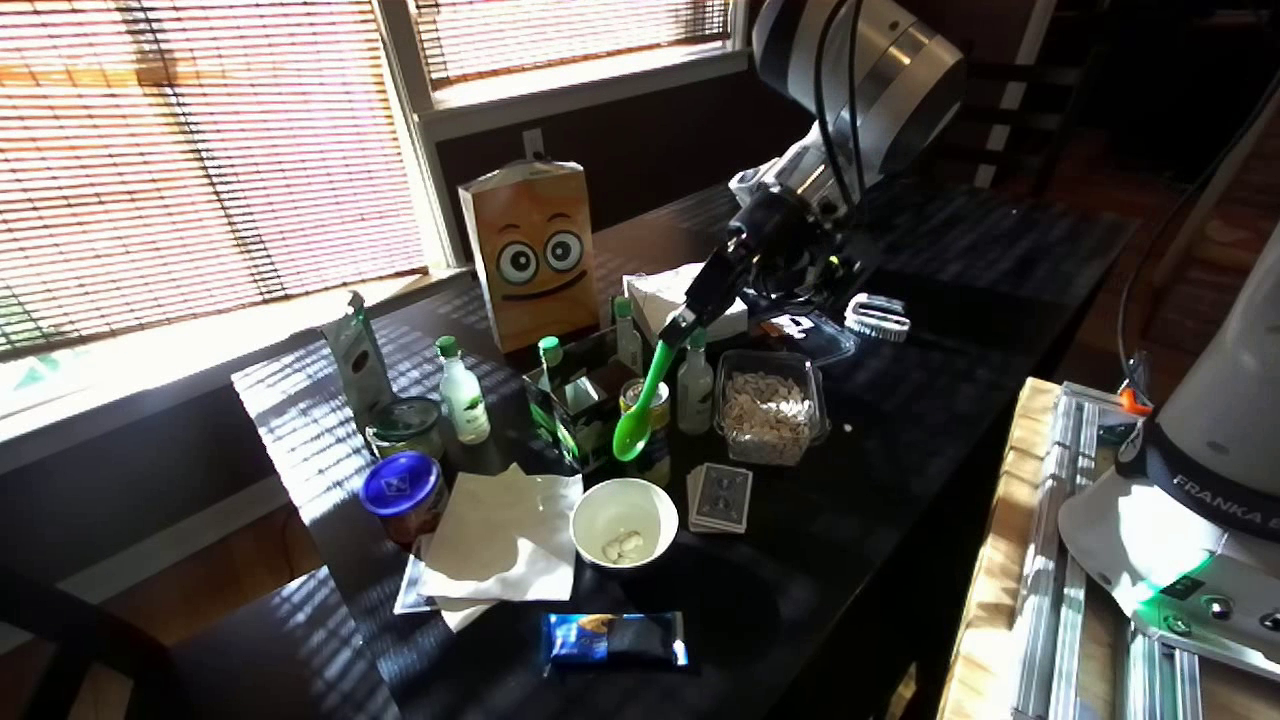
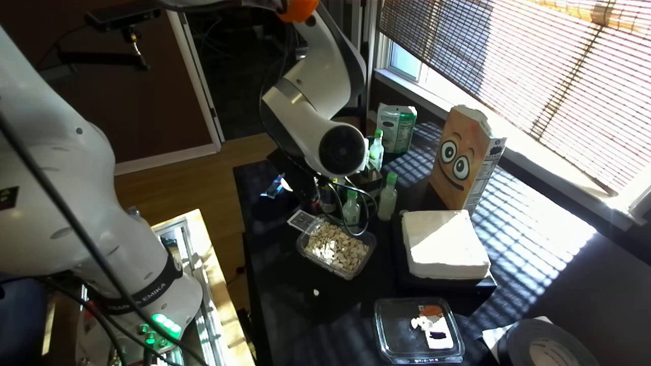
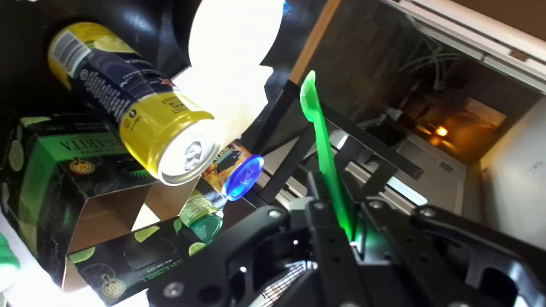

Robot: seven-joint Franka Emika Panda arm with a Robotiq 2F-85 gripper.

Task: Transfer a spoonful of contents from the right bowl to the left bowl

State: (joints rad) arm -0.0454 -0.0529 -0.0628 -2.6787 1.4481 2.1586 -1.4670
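A green spoon (image 1: 633,434) points down at a tilt in an exterior view, its head above and behind the white bowl (image 1: 594,508). No contents are visible on the spoon, though the wrist view sees its head (image 3: 308,100) edge-on. My gripper (image 1: 681,326) is shut on the spoon's handle, which also shows between the fingers (image 3: 332,192) in the wrist view. The white bowl holds a few pale pieces. A clear plastic container (image 1: 765,452) full of pale pieces sits beside it; it also shows in an exterior view (image 2: 325,266). There the arm hides the gripper and spoon.
A black-green carton (image 1: 556,428), a yellow can (image 3: 166,132) and green-capped bottles (image 1: 465,400) stand close under and beside the spoon. Cards (image 1: 722,497), paper (image 1: 500,545), a blue-lidded canister (image 1: 402,485) and a blue packet (image 1: 615,638) surround the bowl. A clear lid (image 2: 394,325) lies farther off.
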